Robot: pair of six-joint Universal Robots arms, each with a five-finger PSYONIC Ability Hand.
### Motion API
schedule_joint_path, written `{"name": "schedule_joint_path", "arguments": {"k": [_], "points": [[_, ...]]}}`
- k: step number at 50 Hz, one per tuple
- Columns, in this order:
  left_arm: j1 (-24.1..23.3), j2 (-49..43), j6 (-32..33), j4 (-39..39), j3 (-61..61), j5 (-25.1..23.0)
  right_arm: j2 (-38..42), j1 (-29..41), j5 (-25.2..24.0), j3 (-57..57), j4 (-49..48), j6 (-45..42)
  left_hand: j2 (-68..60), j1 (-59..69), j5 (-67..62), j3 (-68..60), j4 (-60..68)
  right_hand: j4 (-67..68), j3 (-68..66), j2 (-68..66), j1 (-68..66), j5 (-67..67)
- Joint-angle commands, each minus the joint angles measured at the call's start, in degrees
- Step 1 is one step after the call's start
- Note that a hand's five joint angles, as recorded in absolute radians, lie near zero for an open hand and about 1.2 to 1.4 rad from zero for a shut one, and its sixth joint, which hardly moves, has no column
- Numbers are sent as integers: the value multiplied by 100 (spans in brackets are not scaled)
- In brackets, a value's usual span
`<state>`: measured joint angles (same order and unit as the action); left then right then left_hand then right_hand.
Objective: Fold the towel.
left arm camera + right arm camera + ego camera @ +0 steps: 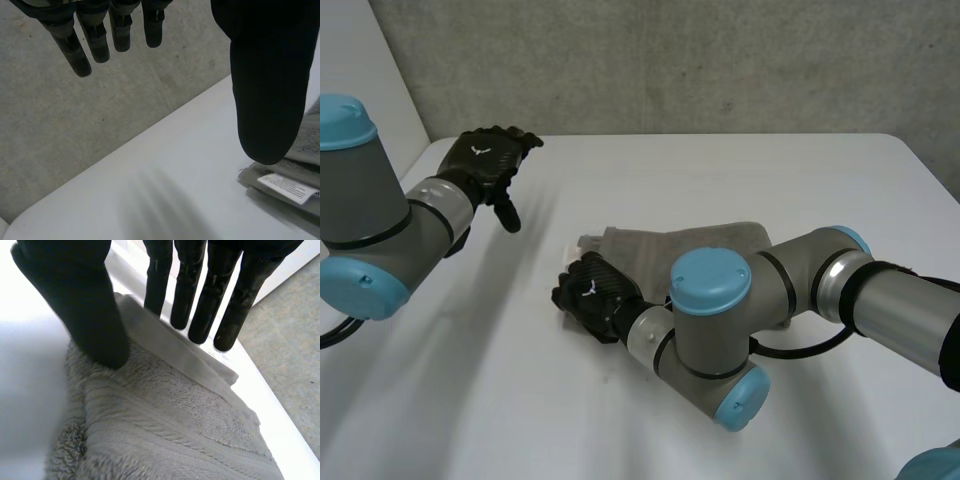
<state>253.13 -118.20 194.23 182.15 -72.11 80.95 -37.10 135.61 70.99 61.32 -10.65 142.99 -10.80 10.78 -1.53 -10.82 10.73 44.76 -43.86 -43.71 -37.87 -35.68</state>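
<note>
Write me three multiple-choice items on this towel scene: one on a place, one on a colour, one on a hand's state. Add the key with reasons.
1. Where is the right hand?
A. At one end of the towel
B. Raised in the air, far from the towel
C. Under the towel, covered by it

2. What colour is the towel?
A. Red
B. Grey
C. Blue

3. What state is the left hand in?
A. Shut on the towel
B. Open, holding nothing
C. Pressing flat on the towel

Key:
1 A: the head view puts it at the towel's end, and its wrist view has towel right under the palm.
2 B: the pile reads grey in every view.
3 B: its wrist view shows straight fingers above the bare table, with nothing between them.
</note>
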Motion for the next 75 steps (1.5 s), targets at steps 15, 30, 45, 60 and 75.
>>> {"name": "schedule_joint_path", "arguments": {"k": [15,30,45,60,75], "points": [[-615,-142,-17,57,-233,-1,-2766,-2150,319,2540,90,1838,-177,179,-104,-175,183,-3476,3386,3371,2787,3568],[-1222,-679,71,233,-400,219,-2363,-2996,125,3818,-235,1310,-193,196,-120,-192,200,-491,400,386,-199,583],[-854,225,27,189,-585,465,-2433,-2507,441,2475,-657,906,-177,179,-104,-175,183,3524,-3614,-3629,-4213,-3432],[-115,991,1,242,-1086,694,-783,104,328,777,72,-164,-177,179,-104,-175,183,3524,-3614,-3629,-4213,-3432],[-553,562,-192,295,-577,703,-2044,-577,503,1346,81,1279,-177,179,-104,-175,183,-3476,3386,3371,2787,3568]]}}
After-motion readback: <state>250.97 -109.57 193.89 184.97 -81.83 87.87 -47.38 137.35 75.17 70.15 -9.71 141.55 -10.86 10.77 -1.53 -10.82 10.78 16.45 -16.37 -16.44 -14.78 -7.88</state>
